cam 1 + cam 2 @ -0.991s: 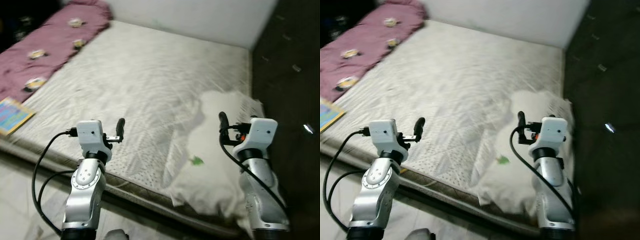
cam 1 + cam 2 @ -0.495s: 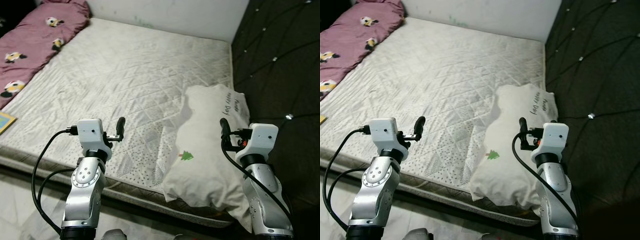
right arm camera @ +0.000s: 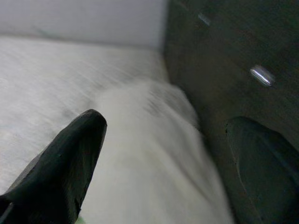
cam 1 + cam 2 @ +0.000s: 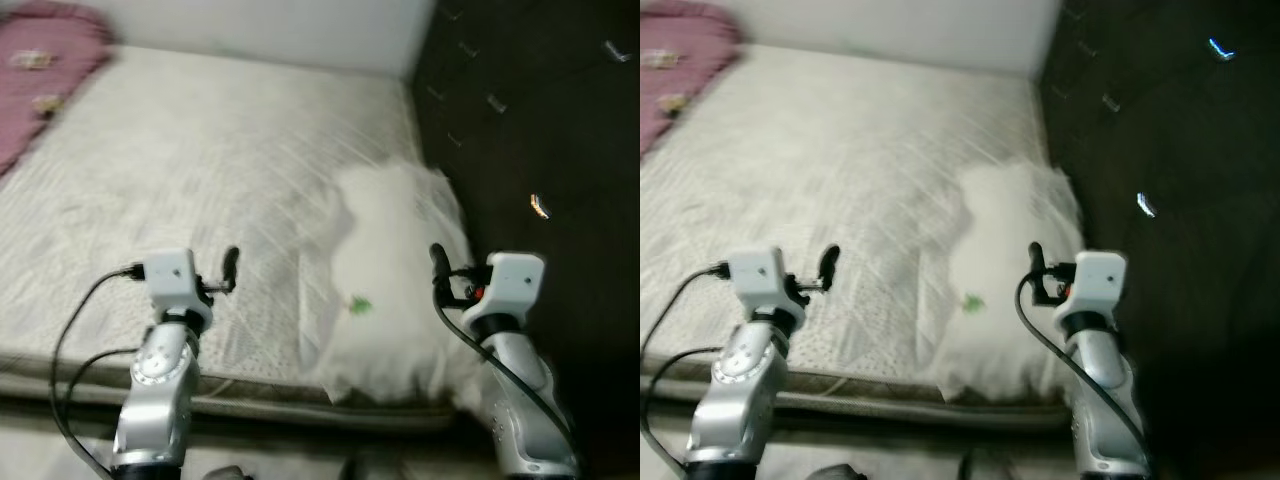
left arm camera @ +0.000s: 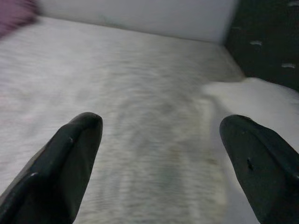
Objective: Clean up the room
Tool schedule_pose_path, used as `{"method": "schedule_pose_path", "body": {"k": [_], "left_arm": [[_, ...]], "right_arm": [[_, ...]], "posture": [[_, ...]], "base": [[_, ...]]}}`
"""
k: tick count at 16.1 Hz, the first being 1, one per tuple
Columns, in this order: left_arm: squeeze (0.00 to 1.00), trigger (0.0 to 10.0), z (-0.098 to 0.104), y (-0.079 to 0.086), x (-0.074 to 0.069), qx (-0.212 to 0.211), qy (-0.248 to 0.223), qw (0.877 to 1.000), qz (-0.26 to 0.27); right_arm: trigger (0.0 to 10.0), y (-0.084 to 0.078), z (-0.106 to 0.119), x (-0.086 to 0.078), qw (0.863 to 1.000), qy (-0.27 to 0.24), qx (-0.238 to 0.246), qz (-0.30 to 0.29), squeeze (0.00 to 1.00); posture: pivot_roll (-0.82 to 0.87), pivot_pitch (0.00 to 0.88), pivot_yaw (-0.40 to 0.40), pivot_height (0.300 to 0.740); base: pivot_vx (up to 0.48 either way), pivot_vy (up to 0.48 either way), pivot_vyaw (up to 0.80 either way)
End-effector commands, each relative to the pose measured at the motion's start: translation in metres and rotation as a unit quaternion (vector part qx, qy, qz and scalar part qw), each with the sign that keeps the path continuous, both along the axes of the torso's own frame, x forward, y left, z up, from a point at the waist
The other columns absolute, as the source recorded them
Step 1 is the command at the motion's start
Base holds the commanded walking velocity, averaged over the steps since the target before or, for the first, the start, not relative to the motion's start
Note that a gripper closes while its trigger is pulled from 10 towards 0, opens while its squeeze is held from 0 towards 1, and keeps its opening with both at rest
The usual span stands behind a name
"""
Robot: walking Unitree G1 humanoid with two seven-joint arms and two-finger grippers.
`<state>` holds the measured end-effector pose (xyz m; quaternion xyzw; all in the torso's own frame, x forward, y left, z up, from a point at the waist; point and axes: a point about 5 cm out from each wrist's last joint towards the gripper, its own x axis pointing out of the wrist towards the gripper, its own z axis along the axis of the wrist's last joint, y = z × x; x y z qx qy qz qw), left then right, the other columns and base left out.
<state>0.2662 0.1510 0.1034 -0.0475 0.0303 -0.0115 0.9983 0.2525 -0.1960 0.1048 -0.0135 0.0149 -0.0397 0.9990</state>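
Note:
A white pillow (image 4: 385, 270) with a small green tree mark (image 4: 357, 304) lies on the right side of a bare quilted mattress (image 4: 180, 190), against a dark tufted headboard (image 4: 530, 110). My left gripper (image 5: 161, 154) is open and held above the mattress's near edge, left of the pillow (image 5: 261, 98). My right gripper (image 3: 168, 163) is open too, raised over the pillow's (image 3: 145, 154) near right corner beside the headboard (image 3: 224, 56). Both are empty. The head views are blurred.
A purple blanket (image 4: 35, 70) with small printed figures lies along the far left of the bed. A white wall (image 4: 260, 25) stands behind the mattress. A strip of pale floor (image 4: 60, 440) runs along the bed's near edge.
The whole picture has shifted left, so the camera has turned right; the headboard takes up more of the view and the blanket less. Both grippers keep their raised, open pose.

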Motion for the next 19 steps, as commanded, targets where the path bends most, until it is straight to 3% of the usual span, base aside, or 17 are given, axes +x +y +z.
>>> {"method": "schedule_pose_path", "body": {"k": [1, 9, 14, 19], "left_arm": [[0.0, 10.0, 0.005, -0.004, 0.0, 0.005, -0.008, 1.0, -0.009], [0.0, 10.0, 0.006, -0.005, 0.002, 0.01, -0.009, 1.0, -0.013], [0.0, 10.0, -0.009, 0.008, -0.013, 0.03, 0.015, 0.999, -0.004], [0.0, 10.0, -0.009, 0.014, -0.025, 0.026, 0.011, 0.999, 0.045]], "right_arm": [[10.0, -0.001, 0.0, 0.001, 1.0, 0.003, 0.001, -0.002, 0.0], [10.0, -0.002, -0.002, 0.001, 1.0, 0.008, -0.002, -0.001, 0.0], [10.0, 0.002, -0.011, -0.006, 0.999, 0.027, -0.006, 0.04, 0.0], [10.0, 0.02, -0.011, 0.011, 0.994, 0.033, -0.001, 0.1, 0.0]], "posture": [[-0.06, 0.114, -0.02, 0.74], [-0.06, 0.132, -0.023, 0.74], [-0.04, 0.134, -0.002, 0.74], [0.04, 0.134, -0.104, 0.74]], "base": [[0.0, 0.405, -0.47], [0.0, 0.341, -0.6], [0.0, 0.0, 0.0], [0.0, 0.0, 0.0]]}}
